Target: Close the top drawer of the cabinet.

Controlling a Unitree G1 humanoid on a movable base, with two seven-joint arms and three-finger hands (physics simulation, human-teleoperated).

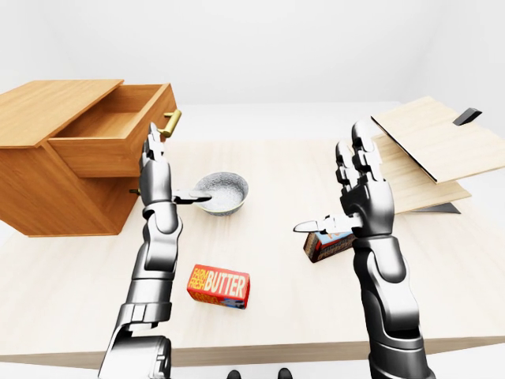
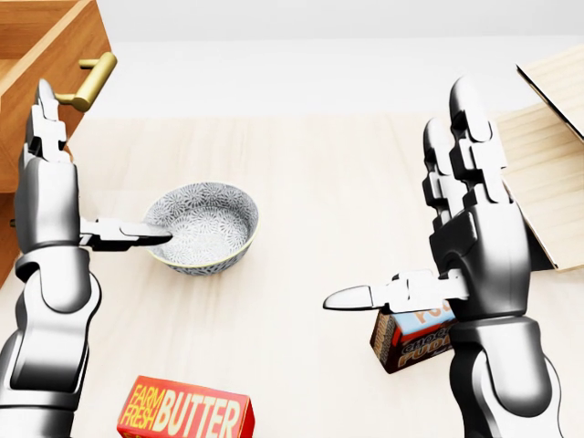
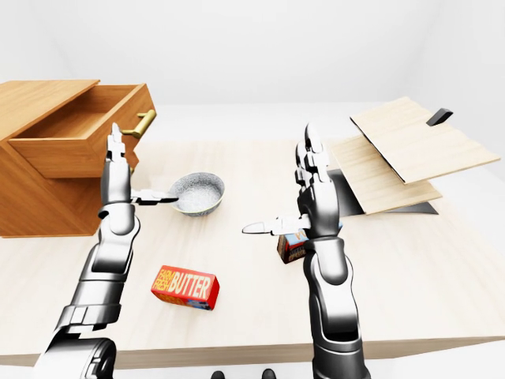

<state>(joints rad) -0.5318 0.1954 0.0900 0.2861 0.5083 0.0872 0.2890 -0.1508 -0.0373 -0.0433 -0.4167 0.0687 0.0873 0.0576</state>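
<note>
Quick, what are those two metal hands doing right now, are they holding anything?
Left hand: open, fingers up beside the top drawer, holding nothing.
Right hand: open, raised above the table, holding nothing.

Matt wooden cabinet (image 1: 47, 170), brass handle (image 2: 88, 80)

Pale wood table (image 1: 268, 170) carries everything. Cabinet (image 1: 47, 170) sits at left edge w/ top drawer (image 1: 110, 134) pulled open. Patterned bowl (image 2: 203, 224) just right of cabinet. Red butter box (image 1: 219, 286) lies flat near bottom edge. Small snack box (image 2: 412, 339) center-right. Stacked wood boards (image 1: 430, 154) at right, top one tilted.
</note>
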